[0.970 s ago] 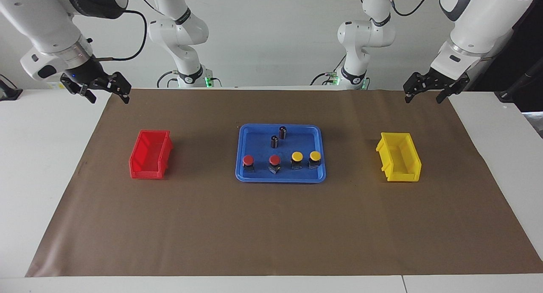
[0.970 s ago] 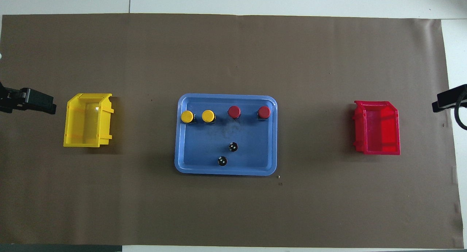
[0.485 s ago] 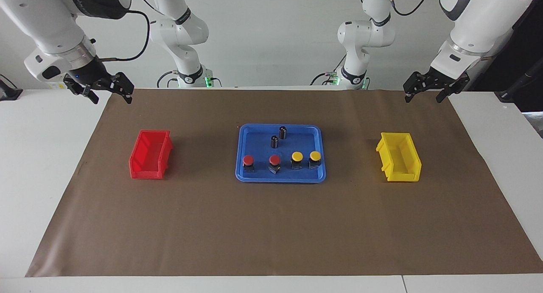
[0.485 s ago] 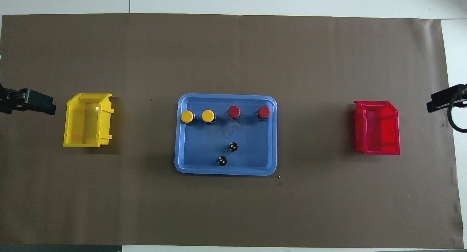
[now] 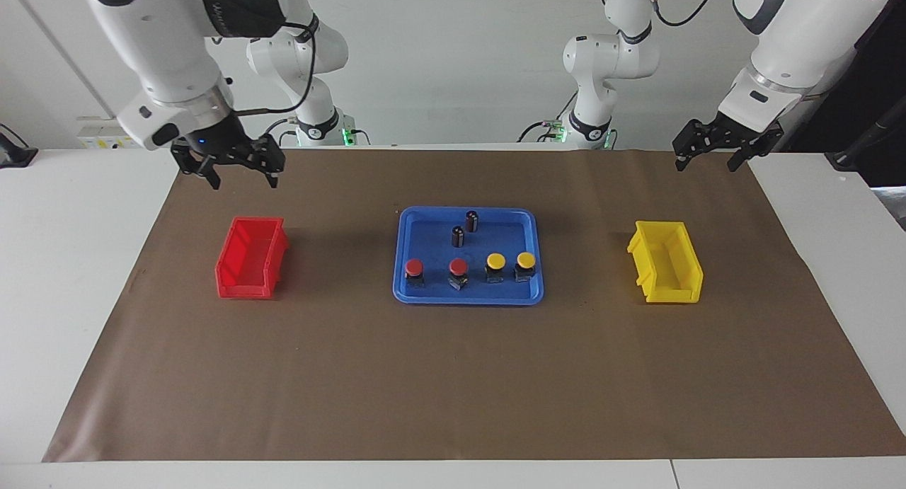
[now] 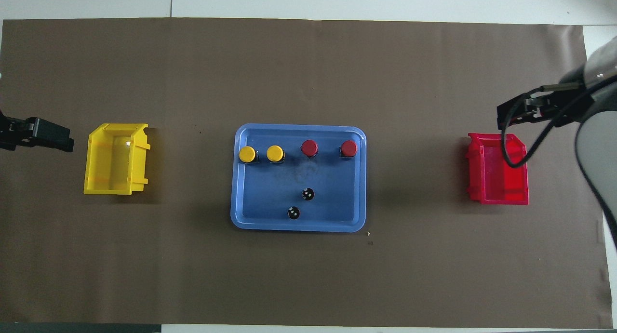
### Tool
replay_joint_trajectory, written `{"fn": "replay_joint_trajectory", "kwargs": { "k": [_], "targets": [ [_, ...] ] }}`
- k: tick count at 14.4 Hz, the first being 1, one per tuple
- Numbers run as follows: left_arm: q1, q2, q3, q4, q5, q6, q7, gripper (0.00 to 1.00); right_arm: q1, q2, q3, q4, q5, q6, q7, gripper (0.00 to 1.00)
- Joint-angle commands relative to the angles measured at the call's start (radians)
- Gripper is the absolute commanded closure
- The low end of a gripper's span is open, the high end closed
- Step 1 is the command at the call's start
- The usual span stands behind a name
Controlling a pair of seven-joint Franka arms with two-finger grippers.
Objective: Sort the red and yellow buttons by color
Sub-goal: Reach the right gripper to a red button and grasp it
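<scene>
Buttons (image 5: 468,270) on blue tray (image 5: 410,223) (four), grippers aloft

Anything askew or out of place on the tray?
One oddity: the red button beside the yellow pair sits twisted and slightly tilted on its base, while the other three stand square in the row. Two dark cylinders share the blue tray and match neither bin. Nothing spilled or damaged.

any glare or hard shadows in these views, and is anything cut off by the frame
Facing view: soft shadows beside the red bin and blue tray, no glare. Overhead view: a pale sheen inside the yellow bin; the left gripper is cut off at the frame edge, and the right arm blurs large over the corner.
</scene>
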Motion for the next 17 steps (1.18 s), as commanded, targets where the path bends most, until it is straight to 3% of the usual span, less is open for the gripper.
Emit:
{"fn": "replay_joint_trajectory", "kwargs": {
  "k": [1, 3, 8, 11, 17],
  "targets": [
    [0.006, -0.022, -0.005, -0.019, 0.02, -0.006, 0.007, 0.0, 0.105, 0.131, 0.035, 0.054, 0.046, 0.15, 0.215, 0.0],
    [0.006, -0.022, -0.005, -0.019, 0.02, -0.006, 0.007, 0.0, 0.185, 0.171, 0.035, -0.005, 0.035, 0.259, 0.312, 0.0],
    [0.006, -0.022, -0.005, -0.019, 0.02, -0.006, 0.007, 0.0, 0.227, 0.165, 0.035, -0.217, 0.035, 0.491, 0.327, 0.0],
    [0.006, -0.022, -0.005, -0.019, 0.02, -0.006, 0.007, 0.0, 0.259, 0.167, 0.035, -0.331, 0.032, 0.614, 0.326, 0.08],
    [0.006, -0.022, -0.005, -0.019, 0.02, -0.006, 0.007, 0.0, 0.282, 0.178, 0.035, -0.398, 0.03, 0.665, 0.317, 0.22]
  ]
}}
